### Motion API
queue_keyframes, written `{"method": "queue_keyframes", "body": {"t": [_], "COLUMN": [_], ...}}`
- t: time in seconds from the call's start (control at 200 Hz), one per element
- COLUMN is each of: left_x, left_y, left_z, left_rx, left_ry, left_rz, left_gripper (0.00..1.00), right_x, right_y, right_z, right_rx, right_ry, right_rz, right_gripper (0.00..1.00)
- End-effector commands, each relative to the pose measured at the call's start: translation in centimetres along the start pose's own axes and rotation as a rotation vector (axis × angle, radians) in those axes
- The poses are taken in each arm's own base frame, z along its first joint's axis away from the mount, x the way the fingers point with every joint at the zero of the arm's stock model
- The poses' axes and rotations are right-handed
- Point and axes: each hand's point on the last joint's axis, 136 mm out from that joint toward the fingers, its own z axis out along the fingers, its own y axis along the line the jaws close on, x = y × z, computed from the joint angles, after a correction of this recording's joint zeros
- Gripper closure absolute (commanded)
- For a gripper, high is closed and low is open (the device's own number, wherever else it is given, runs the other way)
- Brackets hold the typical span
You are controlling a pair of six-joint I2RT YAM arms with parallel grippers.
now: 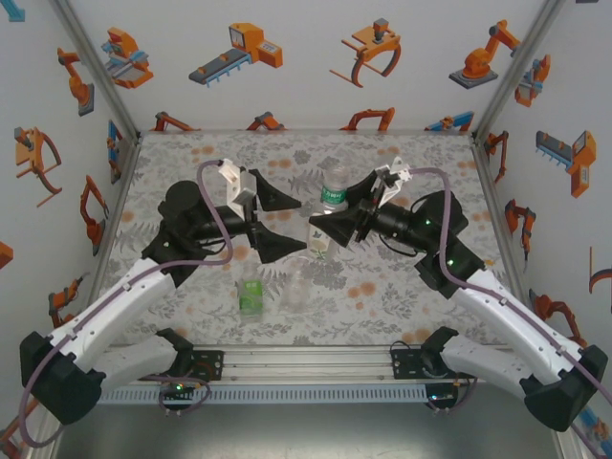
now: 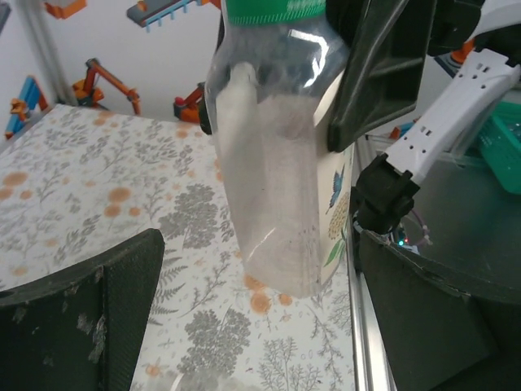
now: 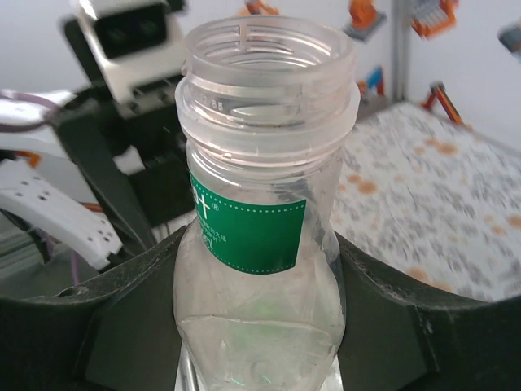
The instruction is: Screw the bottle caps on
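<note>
**Bottle being held uncapped by the right tool**

The right tool (image 1: 330, 210) is clamping the banded bottle (image 1: 333, 187), a clear one wearing a green band. In the right wrist view, one black finger is pressing on each side of its body below that band. The bottle's threaded neck is standing open and uncapped.

The left tool (image 1: 300, 226) is reaching in from the opposite side with its fingers spread wide apart. In the left wrist view the banded bottle is sitting between those fingers and touching neither of them. Its base is hanging well above the flower-printed tabletop (image 1: 411, 306).

The banded bottle (image 1: 318, 241) is also carrying a butterfly print.

Nearer the arm bases, the green bottle (image 1: 251, 296), short and tinted, and the clear bottle (image 1: 295, 287) are standing upright just beside each other. Both are standing apart from the two tools.
</note>
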Motion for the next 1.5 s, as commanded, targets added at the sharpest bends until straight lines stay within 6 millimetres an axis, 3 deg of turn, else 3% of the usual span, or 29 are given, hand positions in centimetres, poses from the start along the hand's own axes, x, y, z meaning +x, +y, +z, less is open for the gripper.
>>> {"method": "queue_keyframes", "body": {"t": [0.0,0.145,0.681,1.377,1.497], "left_x": [-2.6,-3.1,-2.3,-1.3,-1.2], "left_y": [-1.7,-2.0,-4.2,-4.4,-4.4], "left_z": [1.1,2.6,5.2,5.2,5.1], "left_rx": [0.092,0.144,0.325,0.332,0.331], "left_ry": [-0.060,-0.046,0.052,0.091,0.094], "left_rz": [0.078,0.035,-0.040,-0.033,-0.038], "left_gripper": [0.03,0.00,0.16,0.43,0.47], "right_x": [-3.7,-4.6,-4.1,-3.9,-3.9], "right_y": [3.5,4.2,4.5,4.0,3.8], "right_z": [-0.3,-0.2,-0.6,-0.6,-0.7], "right_rx": [-0.174,-0.227,-0.233,-0.183,-0.168], "right_ry": [-0.157,-0.192,-0.247,-0.245,-0.250], "right_rz": [-0.049,-0.043,-0.109,-0.101,-0.096], "right_gripper": [0.65,0.64,0.66,0.68,0.61]}}
